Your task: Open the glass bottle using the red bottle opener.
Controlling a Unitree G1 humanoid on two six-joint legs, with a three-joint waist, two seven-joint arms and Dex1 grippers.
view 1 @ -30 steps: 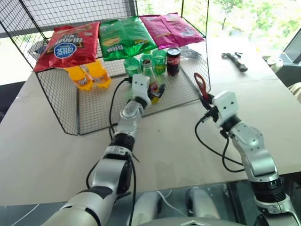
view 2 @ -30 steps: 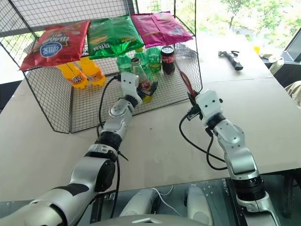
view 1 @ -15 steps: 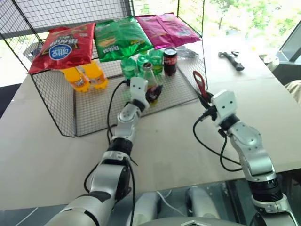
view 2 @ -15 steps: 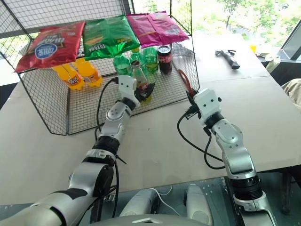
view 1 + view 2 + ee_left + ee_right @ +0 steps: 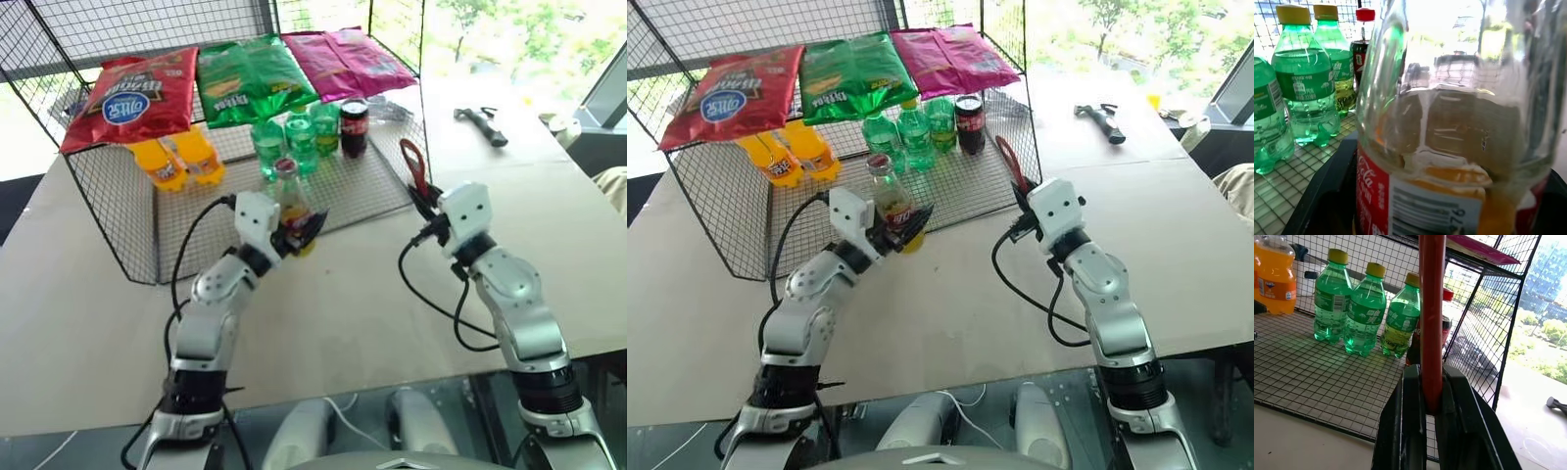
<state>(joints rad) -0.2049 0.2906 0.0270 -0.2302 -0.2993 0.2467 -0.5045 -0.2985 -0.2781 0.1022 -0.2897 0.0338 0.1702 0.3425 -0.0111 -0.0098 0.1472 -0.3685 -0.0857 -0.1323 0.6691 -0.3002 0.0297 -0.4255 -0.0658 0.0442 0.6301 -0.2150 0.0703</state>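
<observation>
The slim clear glass bottle of yellow drink point(image 5: 291, 208) is clamped at its label by the left gripper point(image 5: 299, 231) over the wire rack's front edge point(image 5: 255, 259). The flat red bottle opener point(image 5: 413, 168) is pinched upright by the right gripper point(image 5: 427, 204). Its looped head should be hooked squarely under the cap while the bottle is kept vertical.

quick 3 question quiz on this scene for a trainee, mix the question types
1. True or false: the right gripper is shut on the red bottle opener.
2. What does the left gripper hold? A) the glass bottle B) a green bottle C) a hammer
3. How many green bottles stand on the wire rack?

Key: 1 true; 2 A; 3 three
</observation>
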